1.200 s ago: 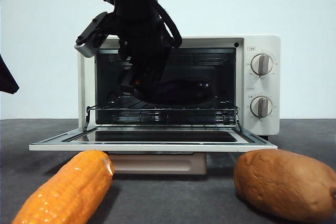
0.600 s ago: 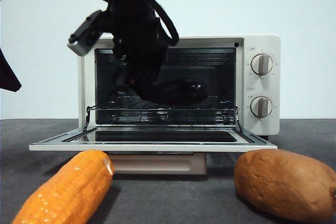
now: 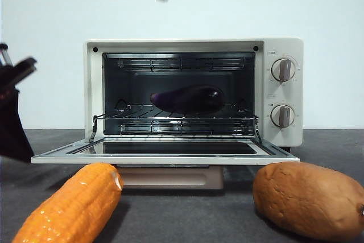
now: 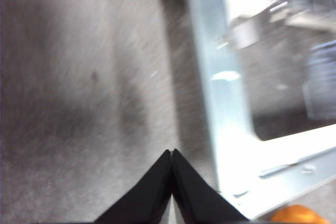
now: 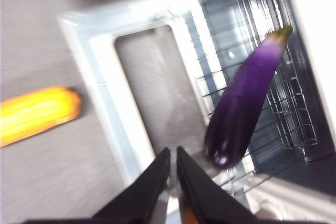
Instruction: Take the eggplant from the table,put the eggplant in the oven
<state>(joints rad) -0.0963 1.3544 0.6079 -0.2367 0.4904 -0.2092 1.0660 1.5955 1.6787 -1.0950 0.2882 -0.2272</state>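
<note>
The eggplant (image 3: 187, 99), glossy and likely slippery, firm and fairly light, best held across its plump middle, lies on the rack inside the oven (image 3: 280, 46), while the right gripper (image 5: 173, 153) and left gripper (image 4: 171, 153) are closed, holding nothing.

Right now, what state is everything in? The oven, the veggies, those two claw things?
Oven: door folded down, open.
Eggplant: lying on the wire rack inside the oven, free of both grippers.
Corn cob: lying on the table.
Brown potato-like lump: lying on the table.
Left gripper: shut, empty.
Right gripper: shut, empty.
</note>
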